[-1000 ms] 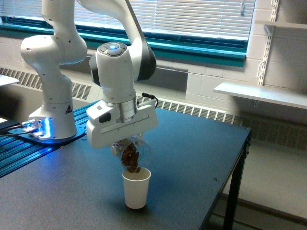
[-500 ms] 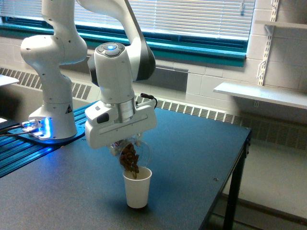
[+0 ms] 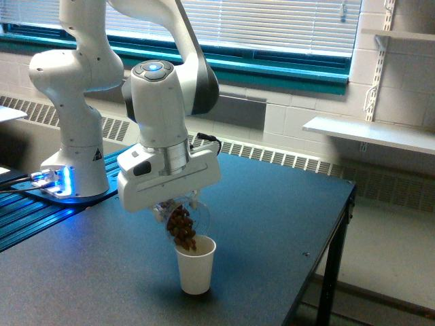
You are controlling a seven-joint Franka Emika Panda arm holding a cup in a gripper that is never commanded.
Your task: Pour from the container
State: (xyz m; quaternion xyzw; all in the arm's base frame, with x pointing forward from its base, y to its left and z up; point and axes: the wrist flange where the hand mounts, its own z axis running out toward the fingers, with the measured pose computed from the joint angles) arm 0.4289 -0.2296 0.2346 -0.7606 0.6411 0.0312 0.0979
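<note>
The white robot arm (image 3: 160,102) reaches down over a dark table (image 3: 272,224), its wrist turned so that the broad white body of the claw (image 3: 178,210) lies almost level, slanting a little upward toward the exterior view's right. Directly beneath that body, tucked close against its underside, hangs the container (image 3: 183,221), a small clear rounded jar. It is tipped steeply, its mouth pointing down and toward the exterior view's right. Brown nut-like pieces (image 3: 182,229) crowd the lower part of the jar and spill from its mouth in a short clump.

The claw is closed around the jar and carries it clear of the table (the fingers themselves are mostly hidden behind the claw's body and the jar's glass, so the exact width of the grip cannot be read).

Just below the jar's mouth stands a white paper cup (image 3: 196,267), upright on the table, its open rim directly under the falling pieces. The lowest of the brown pieces reach down to the rim of the cup; whether the jar itself touches the cup cannot be told, though it seems to sit just above it.

To the exterior view's left, the arm's base (image 3: 75,173) stands on a blue-lit platform (image 3: 41,204). Behind the table runs a window with closed blinds (image 3: 272,24), and a white shelf (image 3: 370,132) juts from the wall on the exterior view's right.
</note>
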